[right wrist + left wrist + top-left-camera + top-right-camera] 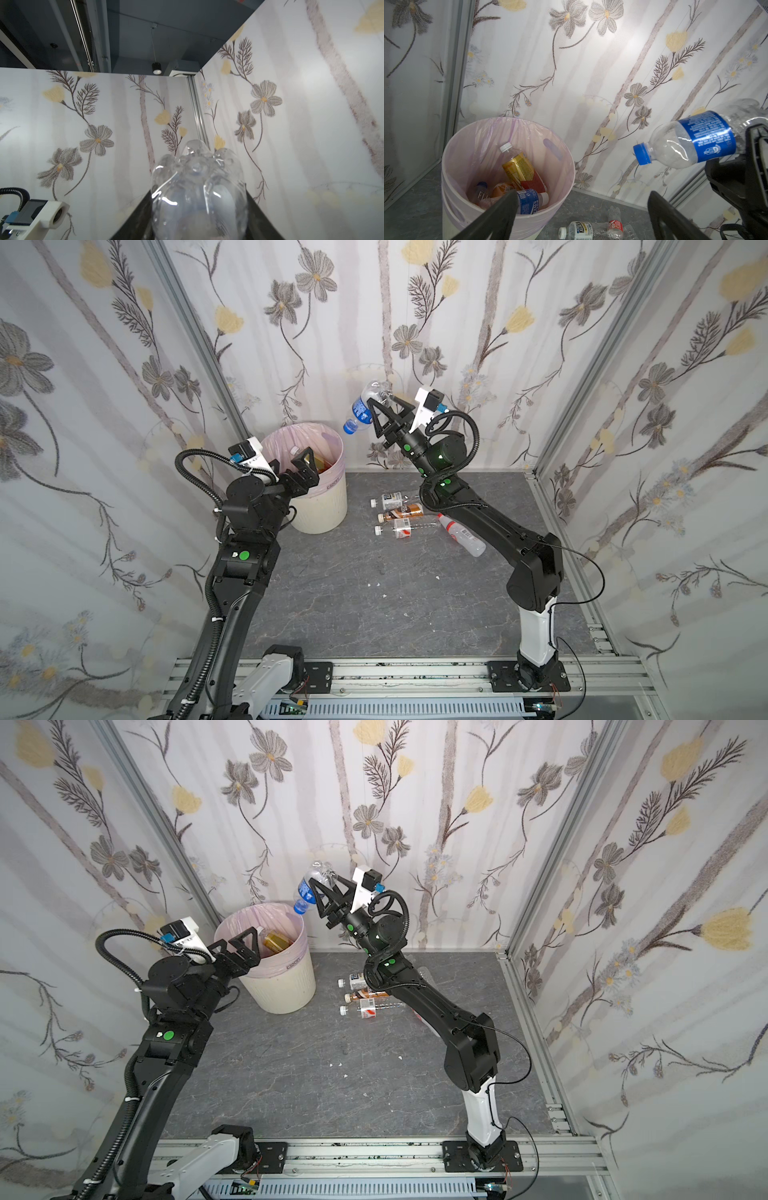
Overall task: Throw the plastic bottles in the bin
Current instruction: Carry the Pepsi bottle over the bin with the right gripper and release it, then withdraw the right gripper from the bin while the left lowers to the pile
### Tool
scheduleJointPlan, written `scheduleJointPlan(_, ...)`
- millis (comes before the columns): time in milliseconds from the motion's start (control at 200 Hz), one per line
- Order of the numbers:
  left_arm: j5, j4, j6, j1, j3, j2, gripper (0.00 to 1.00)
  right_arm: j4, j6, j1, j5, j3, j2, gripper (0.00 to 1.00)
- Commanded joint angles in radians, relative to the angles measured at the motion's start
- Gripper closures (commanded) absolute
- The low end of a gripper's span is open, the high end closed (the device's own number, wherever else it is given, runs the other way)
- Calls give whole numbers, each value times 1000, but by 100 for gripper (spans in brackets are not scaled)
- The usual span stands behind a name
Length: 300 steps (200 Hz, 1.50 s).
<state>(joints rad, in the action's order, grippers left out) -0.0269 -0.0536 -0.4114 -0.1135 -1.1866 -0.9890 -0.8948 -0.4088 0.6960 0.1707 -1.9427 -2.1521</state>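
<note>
Right claw (383,403), bottle (360,411) near bin (328,506) rim

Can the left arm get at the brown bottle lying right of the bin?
Probably yes. The left gripper is open and empty at the bin; the brown bottle lies on the floor nearby, cap end clear. The right arm overhangs only its far end.

Glossy clear plastic bottle (362,410); matt ribbed plastic bin (324,510).

Left fingers (500,218) spread; right fingers (135,226) raised (opening).
</note>
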Motion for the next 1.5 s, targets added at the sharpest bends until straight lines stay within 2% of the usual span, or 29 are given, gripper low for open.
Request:
scheduleJointPlan(0,-17,9,11,17,2,10,0,-189,24,2,-93,-12,-3,47)
scheduleJointPlan(335,-54,9,26,76,42,18,0,-257,-10,17,-123,-148,-144,45)
scheduleJointPlan(435,-57,11,25,80,46,14,0,-168,-10,25,-120,-258,-211,45)
scheduleJointPlan(565,-66,10,20,80,50,3,0,39,-41,48,-104,-494,-366,45)
scheduleJointPlan(685,-62,12,20,80,57,9,0,138,-70,83,-46,-572,-464,39)
scheduleJointPlan(784,-64,10,19,80,60,21,0,215,-27,109,-19,-571,-487,25)
scheduleJointPlan(979,-71,10,5,80,69,40,0,278,34,94,-34,-570,-413,1)
scheduleJointPlan(1224,-69,10,2,80,79,71,0,344,73,49,-25,-537,-284,0)
scheduleJointPlan(1384,-71,9,-5,80,69,79,0,385,87,25,-44,-392,-167,0)
scheduleJointPlan(1494,-101,6,-30,80,53,65,0,413,87,5,-70,-235,-65,0)
